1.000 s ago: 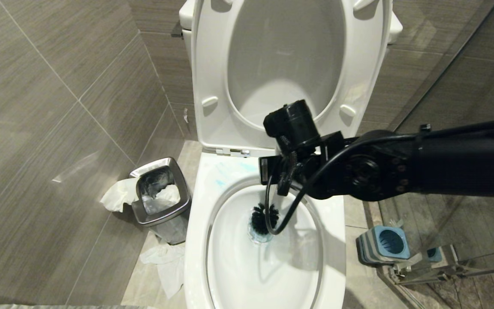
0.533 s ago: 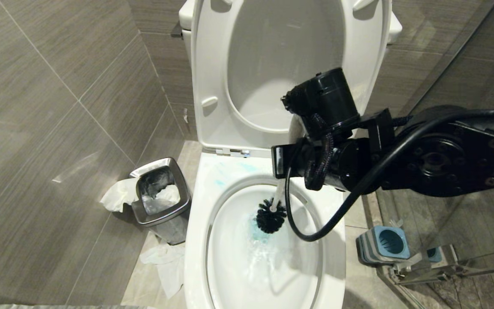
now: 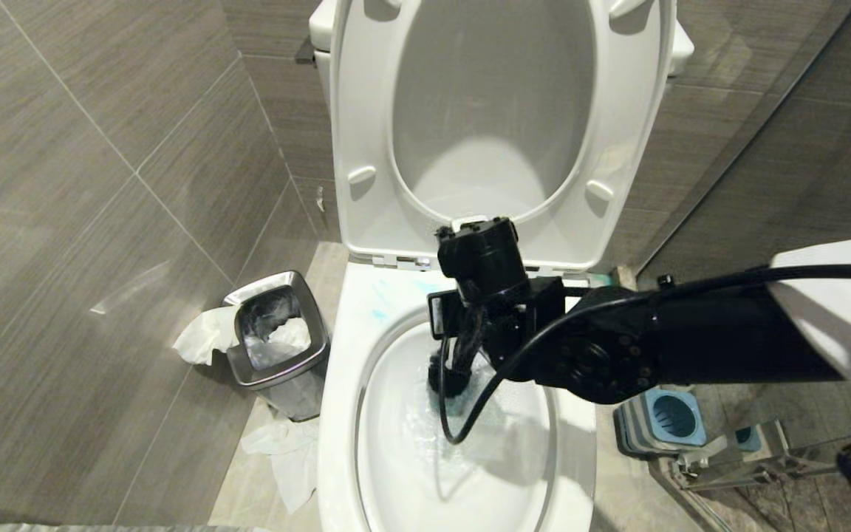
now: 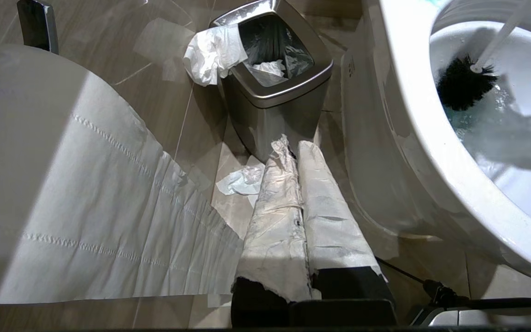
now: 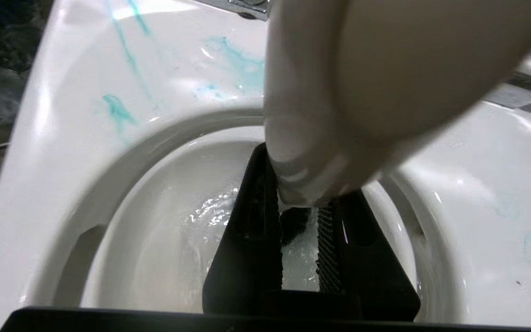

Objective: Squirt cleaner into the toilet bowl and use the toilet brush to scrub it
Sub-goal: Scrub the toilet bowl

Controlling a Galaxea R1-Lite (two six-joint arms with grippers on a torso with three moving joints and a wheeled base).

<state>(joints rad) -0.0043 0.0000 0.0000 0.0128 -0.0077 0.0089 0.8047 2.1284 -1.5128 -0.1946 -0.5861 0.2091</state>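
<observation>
R gripper (image 5: 300, 244) jaws clamp slim white toilet brush (image 4: 463, 85); round black bristles in glossy oval toilet bowl (image 3: 337, 414). L jaws closed, empty.

In the head view the right pincer (image 3: 462, 347) and arm cover most of the toilet brush (image 3: 446, 378), leaving only a sliver of black bristles. The toilet bowl (image 3: 344, 384) runs off the lower edge, its lid off the top. In the right wrist view the brush handle looms as a pale blur.
</observation>
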